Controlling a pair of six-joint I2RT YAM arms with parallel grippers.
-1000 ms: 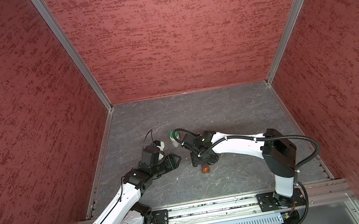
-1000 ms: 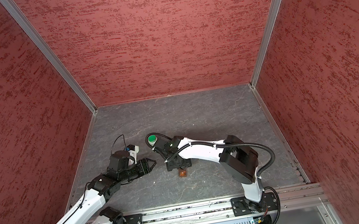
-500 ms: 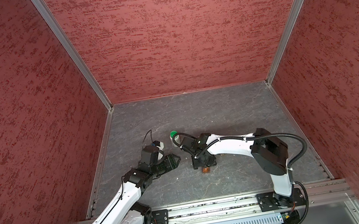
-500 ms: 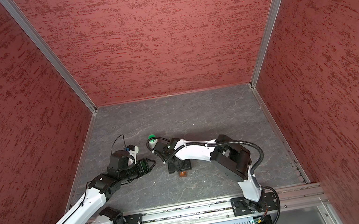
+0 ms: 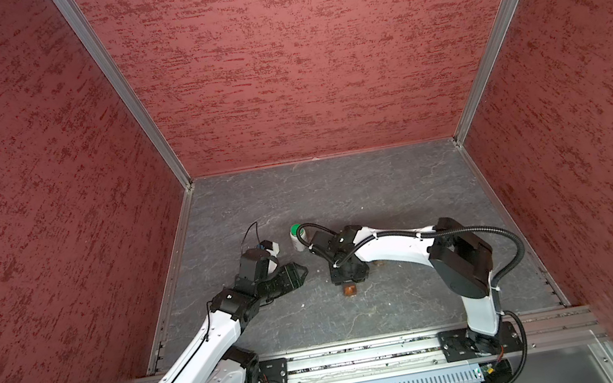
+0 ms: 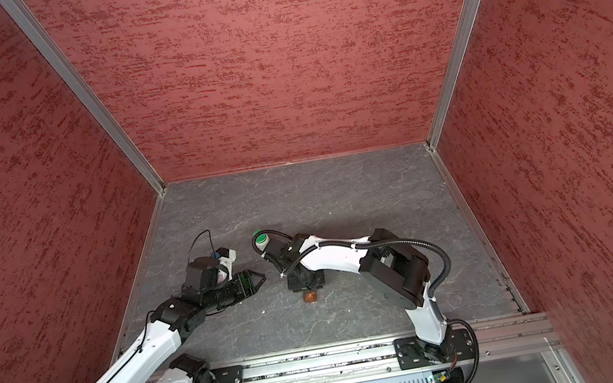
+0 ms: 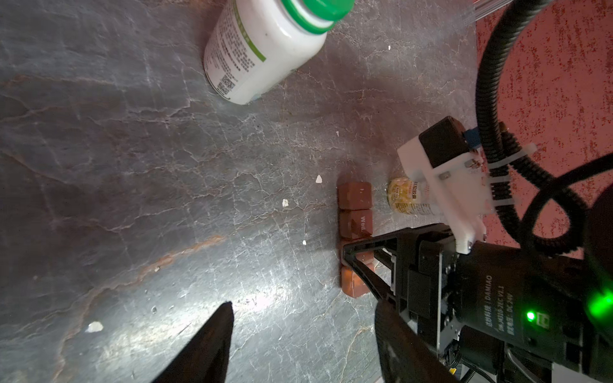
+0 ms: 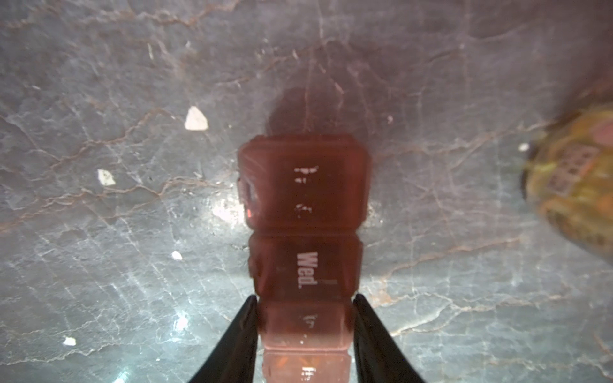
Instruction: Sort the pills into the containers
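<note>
Brown translucent containers (image 8: 305, 232) flat on the grey surface (image 8: 99, 265), gripped at both sides by the right hand (image 8: 305, 298).
"Wed." legible on one lid, neighbouring print worn away; one end cut off by the frame edge. Amber bottle (image 8: 577, 185) blurred, label unreadable. Left hand (image 7: 303, 305) wide, holding nothing.

Top pair: you look from high above the rail (image 5: 366, 355) at the table's (image 5: 339, 195) near edge, down toward the far wall (image 5: 294, 55); both views share the whole table.
Left wrist: low, slanting, mid-range on the strip (image 7: 355, 212).
Right wrist: close above that same strip (image 8: 305, 199).
</note>
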